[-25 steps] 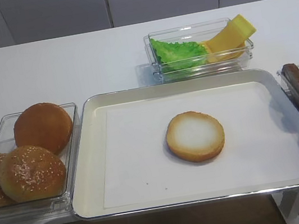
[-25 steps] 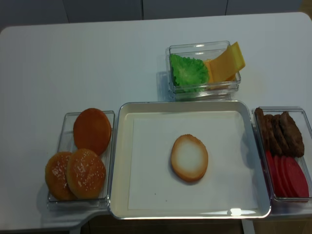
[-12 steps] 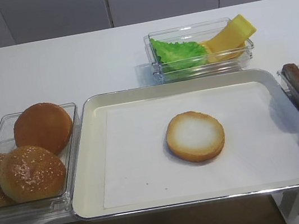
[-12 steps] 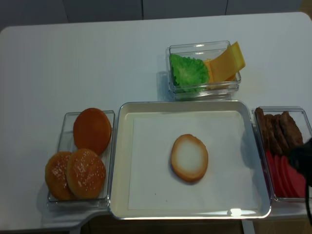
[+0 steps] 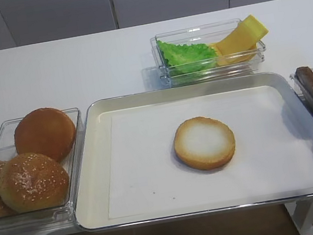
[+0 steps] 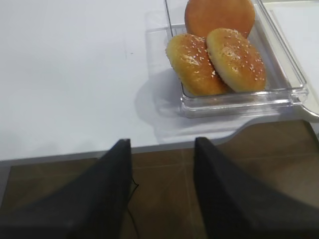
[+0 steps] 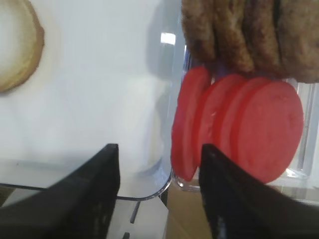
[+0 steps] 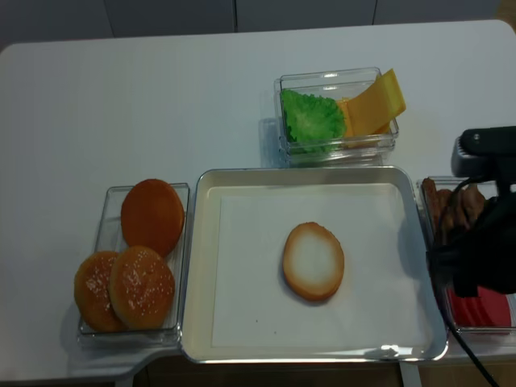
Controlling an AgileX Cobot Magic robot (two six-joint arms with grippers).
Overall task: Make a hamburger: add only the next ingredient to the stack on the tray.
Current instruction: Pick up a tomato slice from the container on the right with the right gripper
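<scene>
Right end effector [image 7: 158, 191] has just come in over the right edge of the counter, where a second ago nothing stood. My jaws are parted and hold nothing. They now hang above the clear tub [image 7: 299, 164] at the tray's right edge, the nearest red slice [image 7: 187, 124] between them and below. The bun half [image 5: 204, 142] lies alone mid-tray [image 5: 96, 186]. My judgement: descent onto the slice comes next. Left end effector [image 6: 162, 194] hangs parted and empty off the counter's front edge.
</scene>
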